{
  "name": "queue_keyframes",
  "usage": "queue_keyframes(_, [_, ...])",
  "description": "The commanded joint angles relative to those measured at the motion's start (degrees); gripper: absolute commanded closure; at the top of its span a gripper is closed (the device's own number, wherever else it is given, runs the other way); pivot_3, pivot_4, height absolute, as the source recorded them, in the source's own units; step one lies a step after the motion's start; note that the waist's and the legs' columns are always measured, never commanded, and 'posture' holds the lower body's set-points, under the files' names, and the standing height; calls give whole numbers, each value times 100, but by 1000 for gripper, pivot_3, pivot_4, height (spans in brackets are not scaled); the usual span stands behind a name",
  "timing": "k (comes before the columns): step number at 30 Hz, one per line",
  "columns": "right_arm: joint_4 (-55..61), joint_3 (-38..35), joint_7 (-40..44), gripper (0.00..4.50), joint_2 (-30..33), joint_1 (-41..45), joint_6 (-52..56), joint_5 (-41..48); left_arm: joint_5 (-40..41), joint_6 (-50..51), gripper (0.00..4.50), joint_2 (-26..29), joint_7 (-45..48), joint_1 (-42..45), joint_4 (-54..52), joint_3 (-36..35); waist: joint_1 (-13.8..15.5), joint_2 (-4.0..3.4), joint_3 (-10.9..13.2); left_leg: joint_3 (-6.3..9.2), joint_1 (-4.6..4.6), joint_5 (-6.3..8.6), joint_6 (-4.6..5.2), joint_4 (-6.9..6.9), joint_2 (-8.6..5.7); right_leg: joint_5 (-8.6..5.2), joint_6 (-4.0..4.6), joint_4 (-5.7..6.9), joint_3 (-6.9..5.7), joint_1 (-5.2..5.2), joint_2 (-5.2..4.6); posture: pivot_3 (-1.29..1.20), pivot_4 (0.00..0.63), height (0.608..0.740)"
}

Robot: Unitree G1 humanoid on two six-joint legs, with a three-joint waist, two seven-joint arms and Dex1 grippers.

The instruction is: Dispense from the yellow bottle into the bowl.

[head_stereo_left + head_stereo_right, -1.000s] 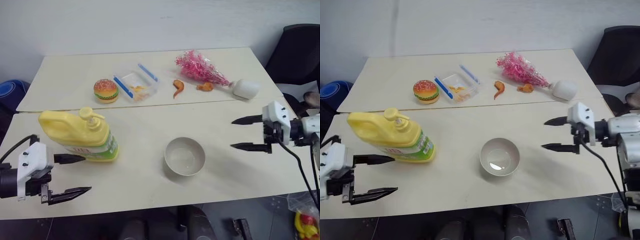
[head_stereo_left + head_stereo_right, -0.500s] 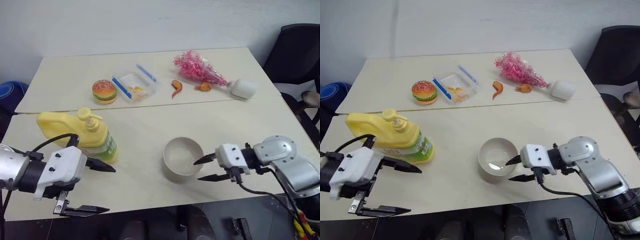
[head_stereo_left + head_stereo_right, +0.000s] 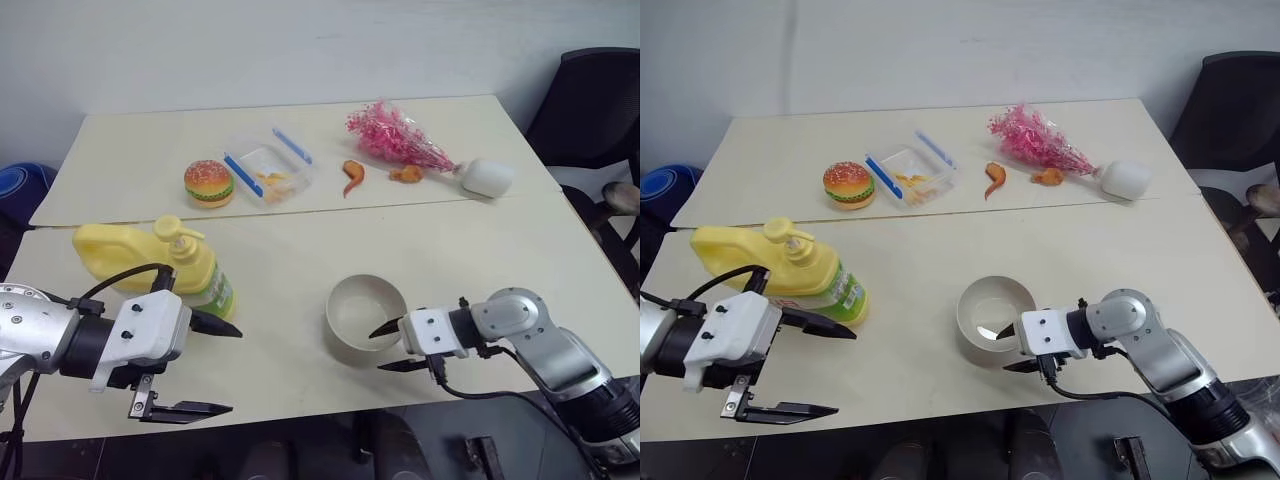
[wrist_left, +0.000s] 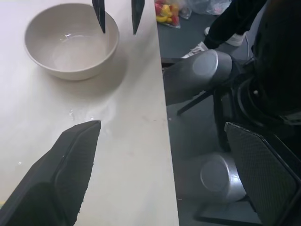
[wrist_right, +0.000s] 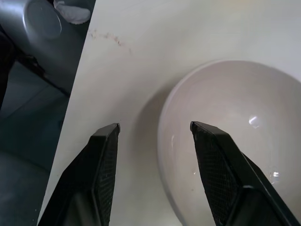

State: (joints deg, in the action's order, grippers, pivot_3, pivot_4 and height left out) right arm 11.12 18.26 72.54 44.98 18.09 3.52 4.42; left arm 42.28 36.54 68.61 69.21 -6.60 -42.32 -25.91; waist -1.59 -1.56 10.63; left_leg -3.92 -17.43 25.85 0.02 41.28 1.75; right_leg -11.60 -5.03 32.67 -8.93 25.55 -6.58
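A green-and-white label is carried on the yellow bottle (image 3: pixel 165 268); its lettering is too small to be read. No other text is seen.

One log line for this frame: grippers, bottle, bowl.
left gripper: open, beside bottle | right gripper: open, straddling bowl rim | bottle: upright, unheld | bowl: not gripped

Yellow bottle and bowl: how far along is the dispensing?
Done: nothing; the bowl looks empty. In hand: the right hand, open, straddles the bowl's rim; the left hand is open beside the yellow bottle, not touching it. Left: grip the bowl, press the pump.
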Motion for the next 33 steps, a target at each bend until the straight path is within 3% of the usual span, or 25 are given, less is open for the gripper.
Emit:
queue_keyframes(1, [-321,125,-111,2388,-140,31,-308,-188,-18,-39,0,11,-56,135,-22,-2,2,1,-1,0,0,0,0,0,0,-1,2,2,0,0,0,0,150,740])
queue_keyframes(8, [-738,185,-327,4418,-415,132,-603,-385,-42,-35,0,34,-97,295,55,50,-7,1,-1,-1,1,0,0,1,1,-1,2,4,0,0,0,0,150,740])
queue_keyframes(17, [-919,187,-352,4467,-531,249,-862,-443,46,87,0,15,-193,491,140,-50,-5,10,-6,-2,7,-1,-3,0,2,-4,7,11,0,-2,0,0,150,740])
queue_keyframes(25, [-251,21,580,4467,-269,1350,91,220,1623,1260,0,258,-544,1442,835,-1298,-5,12,-2,-2,7,-1,-3,1,3,-5,8,13,0,-1,0,0,150,740])
queue_keyframes(29, [-77,349,720,4500,-568,2219,978,210,2129,1623,893,670,-678,2255,1587,-1517,-9,15,0,0,15,-2,-6,-4,5,-9,15,21,-2,2,0,0,150,740])
queue_keyframes(31, [-111,597,518,4500,-934,2714,1630,20,1854,1492,1533,896,-561,2459,1945,-1412,-24,15,0,-1,18,-1,-9,-6,4,-13,22,28,-9,2,1,0,150,740])
queue_keyframes(32, [-153,663,468,4500,-1025,2842,1763,-46,1699,1397,2107,962,-498,2488,2040,-1338,-26,15,0,-1,19,-2,-11,-10,4,-14,22,28,-14,2,1,0,150,740])
queue_keyframes(33, [-233,784,429,4500,-1210,3087,1984,-109,1365,1156,2256,1055,-303,2415,2226,-1237,-22,15,0,-1,21,-2,-11,-11,4,-14,23,28,-13,3,1,0,150,740])
